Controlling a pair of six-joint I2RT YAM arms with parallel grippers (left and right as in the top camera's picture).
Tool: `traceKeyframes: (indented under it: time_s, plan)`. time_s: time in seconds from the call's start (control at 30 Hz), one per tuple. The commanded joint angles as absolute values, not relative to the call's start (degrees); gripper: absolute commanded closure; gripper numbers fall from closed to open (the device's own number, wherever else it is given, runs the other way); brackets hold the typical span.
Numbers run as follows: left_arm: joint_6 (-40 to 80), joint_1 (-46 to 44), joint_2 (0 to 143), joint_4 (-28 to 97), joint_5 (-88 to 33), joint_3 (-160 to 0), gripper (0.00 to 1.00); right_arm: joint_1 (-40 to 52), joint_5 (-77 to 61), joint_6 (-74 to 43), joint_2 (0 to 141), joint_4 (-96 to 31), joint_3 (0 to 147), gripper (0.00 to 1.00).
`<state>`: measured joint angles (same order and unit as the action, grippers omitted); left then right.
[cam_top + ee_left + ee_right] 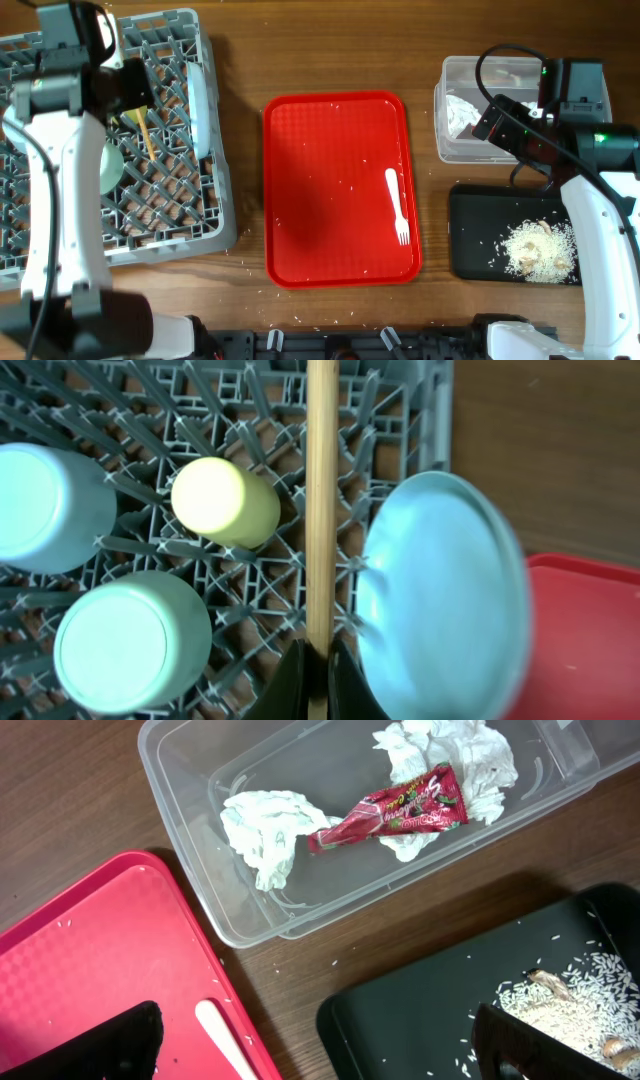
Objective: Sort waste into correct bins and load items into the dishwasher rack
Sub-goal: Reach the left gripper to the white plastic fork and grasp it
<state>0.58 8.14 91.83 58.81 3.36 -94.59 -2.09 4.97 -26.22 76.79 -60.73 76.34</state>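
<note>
My left gripper [320, 682] is shut on the thin wooden chopstick [321, 510] and holds it over the grey dishwasher rack [420, 420]. The rack holds a yellow cup [222, 502], two pale blue-green cups [130, 640] [40, 505], all upside down, and a white plate [440, 600] on edge. My right gripper [320, 1055] is open and empty above the clear tub. The clear tub [190, 780] holds tissues [265, 825] and the red wrapper [395, 810]. Rice [570, 1000] lies in the black tray.
In the overhead view the white fork [397, 205] lies on the right side of the red serving tray [320, 180], with stray rice grains round it. The rack [190, 230] fills the left of the table. The tub [450, 150] and black tray [470, 240] stand at the right.
</note>
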Motion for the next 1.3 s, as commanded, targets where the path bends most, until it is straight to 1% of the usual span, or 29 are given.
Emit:
traceKeyframes:
  time_s: [0.0, 0.07, 0.17, 0.2, 0.27, 0.3, 0.37, 0.47, 0.53, 0.57, 0.63, 0.67, 0.7, 0.73, 0.77, 0.8, 0.83, 0.87, 0.9, 0.93, 0.97, 1.0, 1.03, 1.07, 1.1, 1.13, 1.17, 1.2, 1.27]
  plan:
    - [-8.1, 8.5, 98.0, 57.2, 2.9, -94.7, 0.95, -2.3, 5.1, -25.5, 76.2, -60.6, 77.0, 0.0]
    - [-8.8, 8.5, 100.9, 56.9, 2.9, -94.7, 0.94, -2.3, 5.1, -25.5, 76.2, -60.6, 77.0, 0.0]
    - [-8.8, 8.6, 104.2, 56.5, 2.9, -94.7, 0.9, -2.3, 5.1, -25.5, 76.2, -60.6, 77.0, 0.0]
    - [-8.8, 8.6, 105.0, 56.5, 2.9, -94.7, 0.91, -2.3, 5.1, -25.5, 76.2, -60.6, 77.0, 0.0]
    - [-8.8, 8.6, 106.4, 56.5, 2.9, -94.7, 0.91, -2.3, 5.1, -25.5, 76.2, -60.6, 77.0, 0.0]
    - [-8.7, 8.6, 107.0, 56.5, 2.9, -94.7, 0.88, -2.3, 5.1, -25.5, 76.2, -60.6, 77.0, 0.0]
    - [-8.6, 8.6, 108.5, 56.9, 2.9, -94.7, 0.74, -2.3, 5.1, -25.5, 76.2, -60.6, 77.0, 0.0]
    - [-6.7, 8.6, 107.9, 57.6, 2.9, -94.7, 0.75, -2.3, 5.1, -25.5, 76.2, -60.6, 77.0, 0.0]
    - [-0.7, 8.5, 104.3, 57.7, 2.6, -94.7, 0.75, -2.3, 5.1, -25.5, 76.2, -60.6, 77.0, 0.0]
    - [0.8, 8.5, 102.5, 57.7, 1.4, -94.7, 0.76, -2.3, 5.1, -25.5, 76.2, -60.6, 77.0, 0.0]
    - [4.8, 8.5, 97.1, 59.4, -6.0, -94.7, 0.78, -2.3, 5.1, -25.5, 76.2, -60.6, 77.0, 0.0]
    - [9.1, 8.5, 91.0, 61.6, -21.1, -94.7, 0.66, -2.3, 5.1, -25.5, 76.2, -60.6, 77.0, 0.0]
    - [11.2, 8.5, 88.7, 62.9, -29.4, -94.7, 0.53, -2.3, 5.1, -25.5, 76.2, -60.6, 77.0, 0.0]
    - [11.9, 8.3, 87.2, 64.1, -35.1, -94.7, 0.36, -2.3, 5.1, -25.5, 76.2, -60.6, 77.0, 0.0]
    - [12.3, 7.1, 85.6, 65.3, -42.1, -94.7, 0.33, -2.3, 5.1, -25.5, 76.2, -60.6, 77.0, 0.0]
    - [12.3, 4.6, 84.8, 66.4, -45.9, -94.7, 0.33, -2.3, 5.1, -25.5, 76.2, -60.6, 77.0, 0.0]
    - [12.3, 1.9, 84.6, 67.0, -46.9, -94.7, 0.33, -2.3, 5.1, -25.5, 76.2, -60.6, 77.0, 0.0]
    - [12.3, -2.0, 84.8, 67.2, -46.8, -94.7, 0.35, -2.3, 5.1, -25.5, 76.2, -60.6, 77.0, 0.0]
    - [12.6, -7.7, 85.4, 66.5, -46.4, -94.7, 0.48, -2.3, 5.1, -25.5, 76.2, -60.6, 77.0, 0.0]
    - [13.9, -13.9, 86.6, 65.3, -44.8, -94.7, 0.54, -2.3, 5.1, -25.5, 76.2, -60.6, 77.0, 0.0]
    - [18.3, -18.7, 87.8, 64.4, -40.0, -94.7, 0.56, -2.3, 5.1, -25.5, 76.2, -60.6, 77.0, 0.0]
    - [25.2, -24.8, 89.6, 63.9, -30.3, -94.7, 0.56, -2.3, 5.1, -25.5, 76.2, -60.6, 77.0, 0.0]
    - [30.7, -29.3, 91.3, 63.9, -22.0, -94.7, 0.56, -2.3, 5.1, -25.5, 76.2, -60.6, 77.0, 0.0]
    - [34.2, -31.9, 92.4, 63.9, -17.3, -94.7, 0.57, -2.3, 5.1, -25.5, 76.2, -60.6, 77.0, 0.0]
    - [42.7, -37.2, 95.4, 63.9, -9.1, -94.7, 0.58, -2.3, 5.1, -25.5, 76.2, -60.6, 77.0, 0.0]
    - [48.9, -41.0, 98.0, 63.8, -4.6, -94.7, 0.57, -2.3, 5.1, -25.5, 76.2, -60.6, 77.0, 0.0]
    - [52.4, -43.3, 100.0, 63.4, -2.3, -94.7, 0.57, -2.3, 5.1, -25.5, 76.2, -60.6, 77.0, 0.0]
    - [54.8, -45.9, 102.7, 61.9, -1.3, -94.7, 0.53, -2.3, 5.1, -25.5, 76.2, -60.6, 77.0, 0.0]
    - [57.4, -49.8, 107.5, 57.8, -1.4, -94.7, 0.53, -2.3, 5.1, -25.5, 76.2, -60.6, 77.0, 0.0]
